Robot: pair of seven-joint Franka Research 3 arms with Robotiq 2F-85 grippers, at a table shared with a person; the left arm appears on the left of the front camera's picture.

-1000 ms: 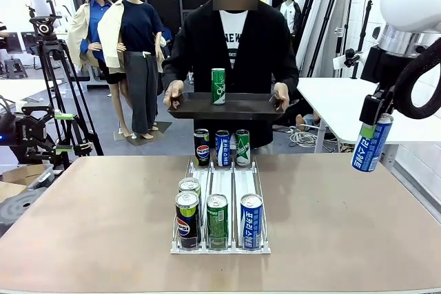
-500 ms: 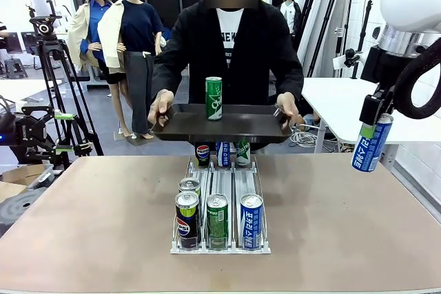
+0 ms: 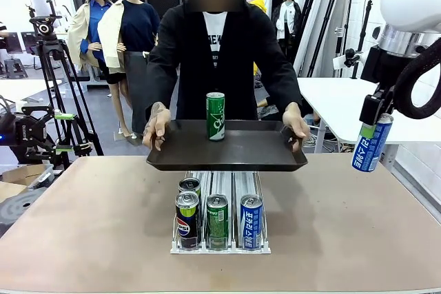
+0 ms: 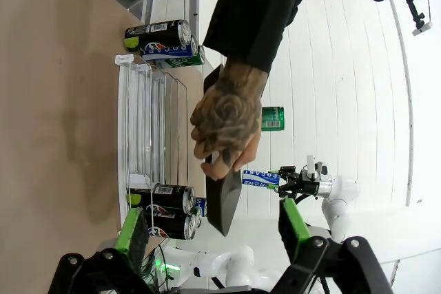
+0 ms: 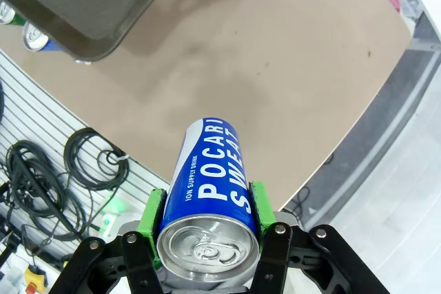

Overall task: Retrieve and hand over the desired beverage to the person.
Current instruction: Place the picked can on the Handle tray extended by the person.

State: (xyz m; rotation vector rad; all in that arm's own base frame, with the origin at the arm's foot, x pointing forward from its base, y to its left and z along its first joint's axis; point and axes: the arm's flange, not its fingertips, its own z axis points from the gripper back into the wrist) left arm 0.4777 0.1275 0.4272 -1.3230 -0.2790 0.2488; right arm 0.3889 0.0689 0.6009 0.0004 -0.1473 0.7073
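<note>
My right gripper [image 3: 373, 126] hangs off the table's right edge, shut on a blue Pocari Sweat can [image 3: 371, 144]. In the right wrist view that can [image 5: 212, 182] sits between the green pads [image 5: 154, 221]. The person [image 3: 216, 53] stands at the far side and holds a dark tray [image 3: 241, 153] out over the table with both hands. A green can [image 3: 216, 116] stands upright on it. My left gripper [image 4: 213, 233] is open with nothing between its fingers. It looks at the person's hand [image 4: 226, 120] on the tray's edge [image 4: 224, 201], with the blue can [image 4: 260, 177] farther off.
A clear three-lane rack [image 3: 220, 242] in the table's middle holds a Pepsi can [image 3: 187, 219], a green can [image 3: 217, 219] and a blue can [image 3: 251, 221] in front, with one more can behind. The tray covers the rack's back. Tripods [image 3: 52, 87] stand at left, a white table [image 3: 337, 101] at right.
The person has stepped up to the table and brought the tray with the green can lower and forward, hiding the rack's back cans. My right gripper and its blue can have not moved.
</note>
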